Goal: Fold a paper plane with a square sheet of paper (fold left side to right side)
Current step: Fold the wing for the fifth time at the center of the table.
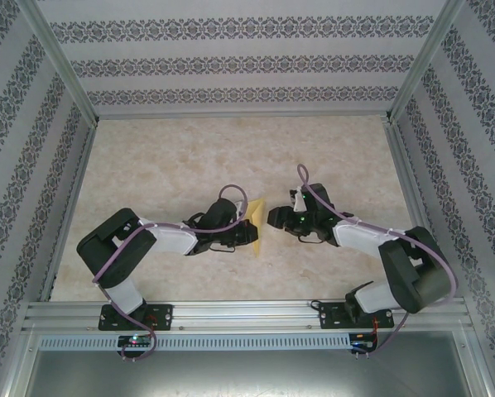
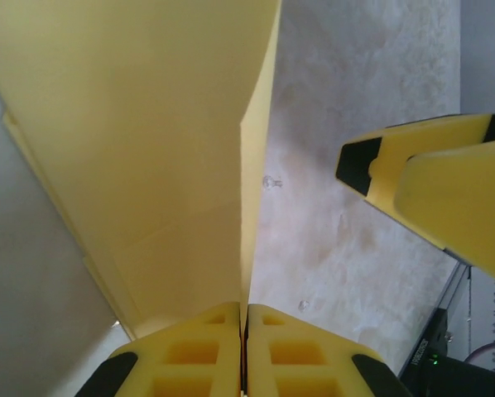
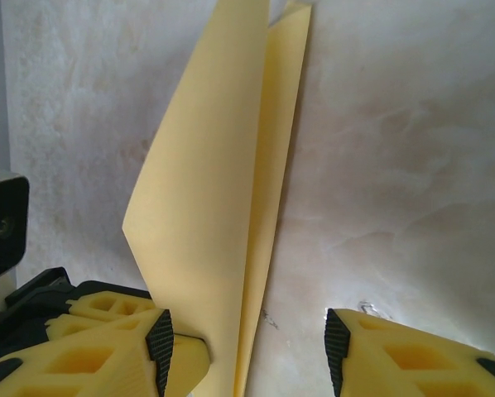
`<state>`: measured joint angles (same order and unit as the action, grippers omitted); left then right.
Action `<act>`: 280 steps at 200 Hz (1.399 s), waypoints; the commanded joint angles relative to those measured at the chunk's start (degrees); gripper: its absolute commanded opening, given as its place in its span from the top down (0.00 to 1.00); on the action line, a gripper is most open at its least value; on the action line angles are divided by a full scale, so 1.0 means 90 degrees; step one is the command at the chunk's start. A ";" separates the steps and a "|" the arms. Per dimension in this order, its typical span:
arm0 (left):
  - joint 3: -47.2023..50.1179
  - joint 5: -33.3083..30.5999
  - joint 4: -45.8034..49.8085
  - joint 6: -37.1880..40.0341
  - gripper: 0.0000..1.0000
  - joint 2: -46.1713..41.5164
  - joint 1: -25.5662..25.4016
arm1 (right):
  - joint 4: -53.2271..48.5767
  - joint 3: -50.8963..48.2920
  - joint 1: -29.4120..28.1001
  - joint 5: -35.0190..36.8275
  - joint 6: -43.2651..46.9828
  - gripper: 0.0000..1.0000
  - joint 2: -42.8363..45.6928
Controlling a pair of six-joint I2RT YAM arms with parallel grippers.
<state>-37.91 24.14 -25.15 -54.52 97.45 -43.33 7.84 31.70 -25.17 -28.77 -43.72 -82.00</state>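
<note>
Tabletop: We look down on a pale marbled table (image 1: 165, 157) enclosed by patterned wallpaper walls (image 1: 231, 58), with an aluminium rail (image 1: 231, 310) along the near edge.
Left gripper: We see the left gripper (image 2: 244, 318) with its two yellow fingers pressed flat together, pinching one edge of the paper between them.
Paper at the clamp: The yellow sheet of paper (image 2: 140, 124) runs out from that pinch as a broad folded panel. One straight edge leads directly away from the seam between the fingers.
Paper's shape: From the right wrist we see it (image 3: 214, 190) as a narrow, creased double layer standing on edge, with a corner jutting out to one side.
Paper's place: From above it (image 1: 256, 222) is a small yellow strip near the middle of the table, between the two grippers. We cannot tell whether it touches the surface.
Right gripper: The right gripper (image 3: 247, 351) has its jaws spread apart, short of the paper. The sheet lies ahead of the black-padded fingers; neither pad touches it.
Arms: Both arms bend inward from the rail, with the left gripper (image 1: 249, 229) and right gripper (image 1: 274, 217) facing each other just beside the paper.
</note>
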 commanded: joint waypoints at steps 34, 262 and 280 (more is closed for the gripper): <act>0.0515 0.0304 -0.1345 -0.0516 0.91 -0.0132 0.0261 | 0.0514 0.0479 -0.0380 0.0173 -0.0229 0.47 -0.0584; 0.0714 0.0442 -0.1583 -0.0757 0.86 0.0370 0.0459 | -0.0279 0.1303 -0.0710 0.0788 -0.0454 0.57 -0.1873; 0.0688 0.0460 -0.1537 -0.0739 0.82 0.0347 0.0469 | -0.0434 0.1358 -0.0709 0.0807 -0.0454 0.58 -0.1948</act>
<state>-31.73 27.46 -37.82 -60.58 100.09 -40.34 7.64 42.65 -30.65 -23.51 -48.10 -97.58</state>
